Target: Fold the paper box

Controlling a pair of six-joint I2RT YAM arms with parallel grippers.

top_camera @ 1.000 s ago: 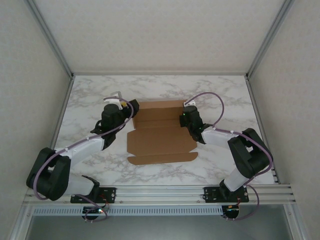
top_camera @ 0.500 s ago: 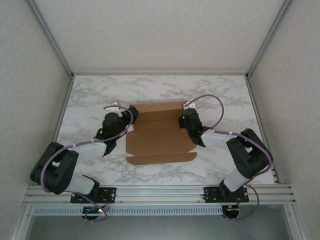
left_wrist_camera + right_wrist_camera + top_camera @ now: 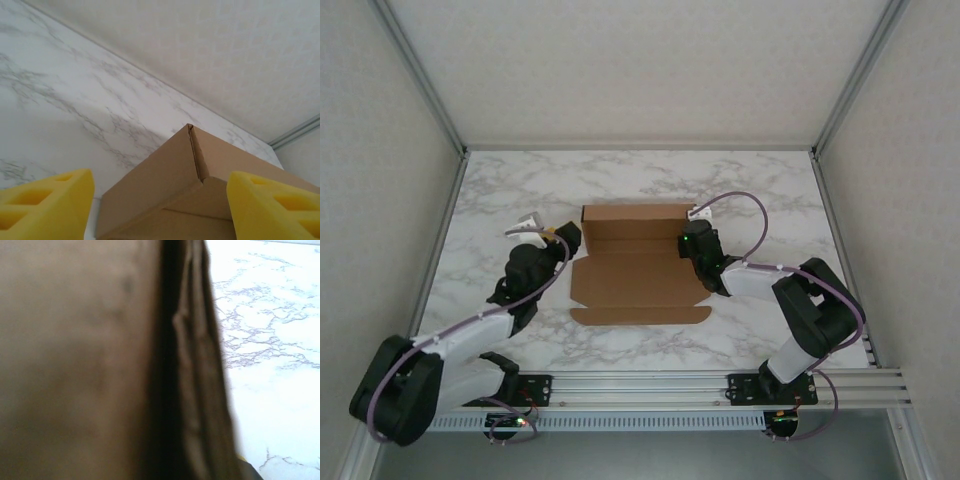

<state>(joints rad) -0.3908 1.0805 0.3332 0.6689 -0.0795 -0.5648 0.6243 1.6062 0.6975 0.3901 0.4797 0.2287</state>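
Note:
The paper box (image 3: 635, 275) is plain brown cardboard lying mid-table, with its back wall (image 3: 636, 221) standing and a long front flap (image 3: 640, 315) flat. My left gripper (image 3: 560, 238) is open just left of the box's back left corner. In the left wrist view that upright corner (image 3: 190, 150) rises between the yellow pads (image 3: 45, 205), which do not touch it. My right gripper (image 3: 692, 240) sits at the box's back right corner, shut on the box's right wall. Blurred cardboard (image 3: 100, 365) presses close in the right wrist view and hides the fingers.
The marble table (image 3: 500, 190) is bare around the box. Metal frame posts (image 3: 448, 200) and pale walls bound it left, right and behind. A rail (image 3: 640, 385) with both arm bases runs along the near edge.
My left arm has drawn back to the left, off the box, its jaws about as wide as before and now closing. The box's back left corner now stands squarer. The right gripper has kept its place.

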